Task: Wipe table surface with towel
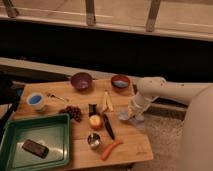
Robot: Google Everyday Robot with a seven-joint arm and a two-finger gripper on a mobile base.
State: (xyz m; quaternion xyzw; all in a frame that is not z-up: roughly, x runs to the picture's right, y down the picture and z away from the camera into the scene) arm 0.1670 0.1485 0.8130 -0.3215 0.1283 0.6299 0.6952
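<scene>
The table surface (129, 141) is a light-brown plank top filling the middle of the camera view. The towel (127, 118), a small pale blue-grey cloth, is bunched in my gripper near the table's right edge. My gripper (133, 113) comes down onto it from the white arm on the right and is shut on the towel, a little above the wood. The cloth spreads out a little to the left of and below the gripper.
Left of the towel lie pale yellow strips (106, 101), a dark stick (108, 126), an orange fruit (95, 121), a metal cup (93, 141) and a red carrot-like piece (111, 149). A purple bowl (81, 80) and a red bowl (120, 81) stand at the back. A white cup (36, 100) and a green tray (15, 131) are at the left.
</scene>
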